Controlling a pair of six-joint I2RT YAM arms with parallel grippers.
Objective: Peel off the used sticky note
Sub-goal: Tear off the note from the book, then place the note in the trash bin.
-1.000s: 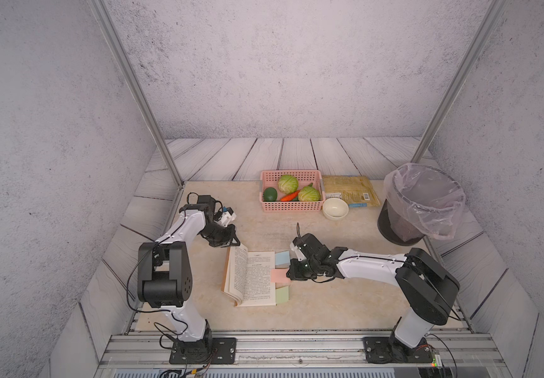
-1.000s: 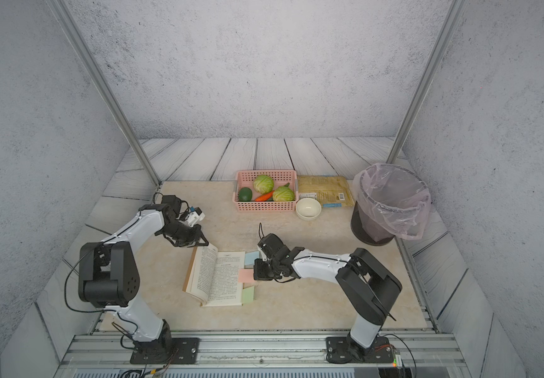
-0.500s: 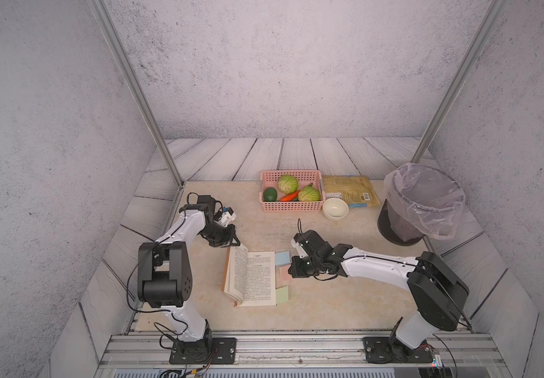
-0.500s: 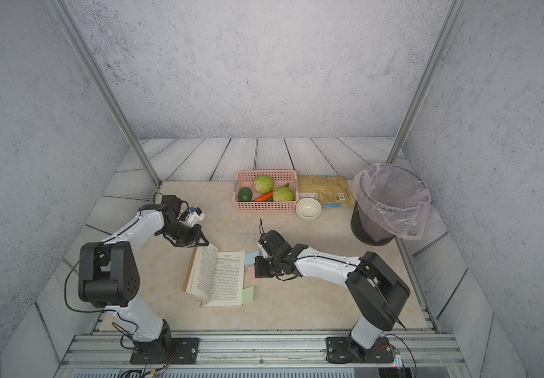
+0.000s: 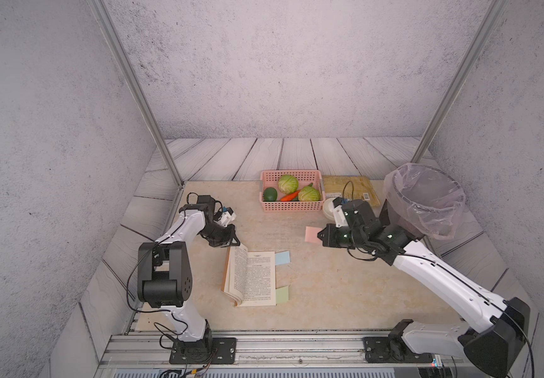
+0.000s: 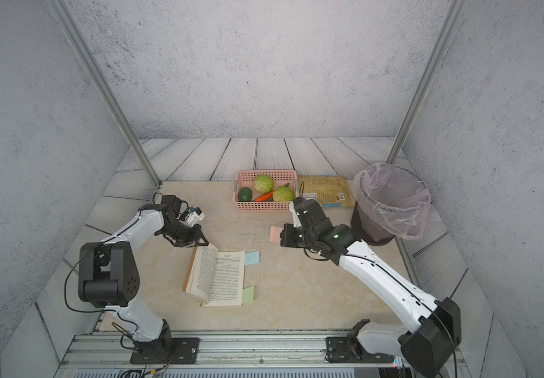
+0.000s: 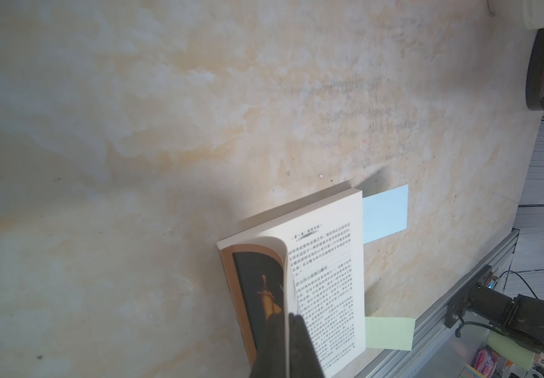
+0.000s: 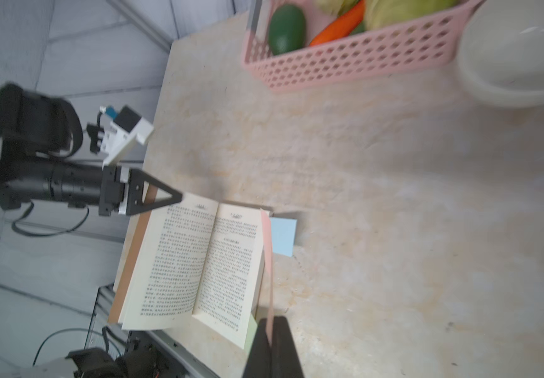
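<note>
Peel step looks done: R gripper (image 5: 320,236) clamped on pink sticky note (image 5: 310,234), mid-frame, lifted clear of book (image 5: 253,278). L gripper (image 5: 237,244) pinched on book's top-left pg. Next, prob.: carry note to bin (image 5: 424,196) at right, then release.

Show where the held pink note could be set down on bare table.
Bare table between the book and the right arm, and between the left gripper and the basket. Crowded at the back right: basket, bowl, packet, bin.
</note>
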